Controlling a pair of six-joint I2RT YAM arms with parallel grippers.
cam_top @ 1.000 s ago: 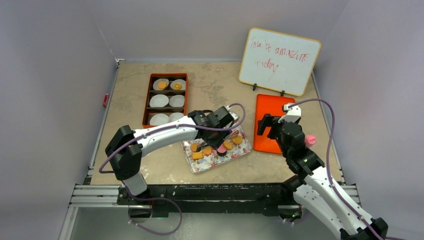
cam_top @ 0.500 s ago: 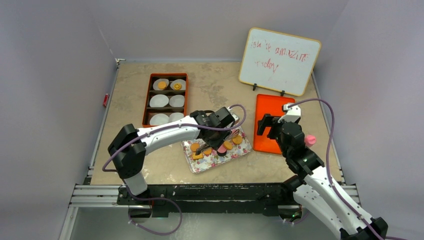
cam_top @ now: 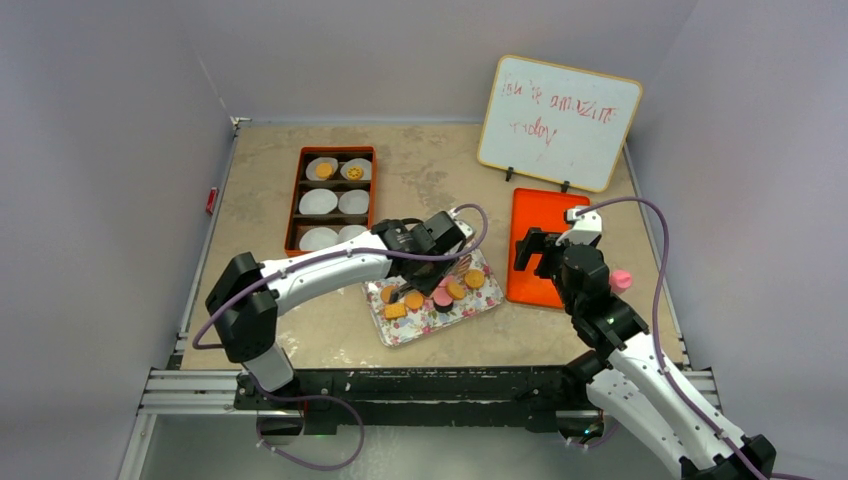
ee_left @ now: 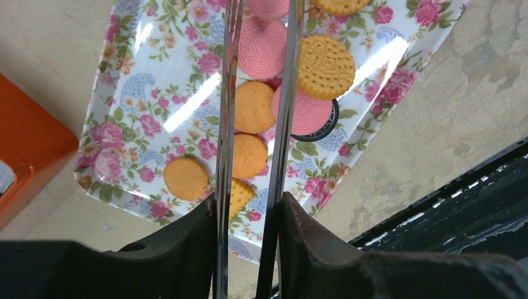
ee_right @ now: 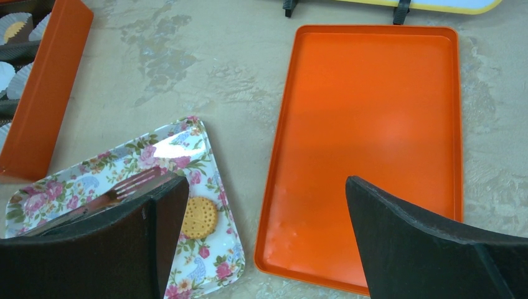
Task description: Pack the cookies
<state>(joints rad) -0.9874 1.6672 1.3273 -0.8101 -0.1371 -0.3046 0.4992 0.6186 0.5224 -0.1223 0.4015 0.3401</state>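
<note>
Ten cookies (ee_left: 325, 65) on floral tray (ee_left: 143, 81); two in box (cam_top: 338, 151); six paper cups (cam_top: 318, 202); one orange tray (ee_right: 373, 124); one whiteboard (cam_top: 557, 120).

Paired bench arms, white and black.
Left arm (cam_top: 320, 270), right arm (cam_top: 655, 395): white shells, black joint housings, purple cable (cam_top: 630, 200) each; pink object beside right. Left end effector (ee_left: 249, 202), right end effector (ee_right: 266, 180): matte black fingers.

- Red handwriting on the whiteboard (cam_top: 558, 122), propped upright at about 1 o'clock on the worktop (cam_top: 260, 180) in the top view.
- Upper line, slanting across the board's upper half, reads roughly "You're amazing"; first word faint and only partly legible.
- Lower line, shorter and sitting toward 8 o'clock of the board's middle, reads roughly "today".
- Embossed patterns on the cookies (ee_left: 325, 66) in the left wrist view, too fine to read as letters.
</note>
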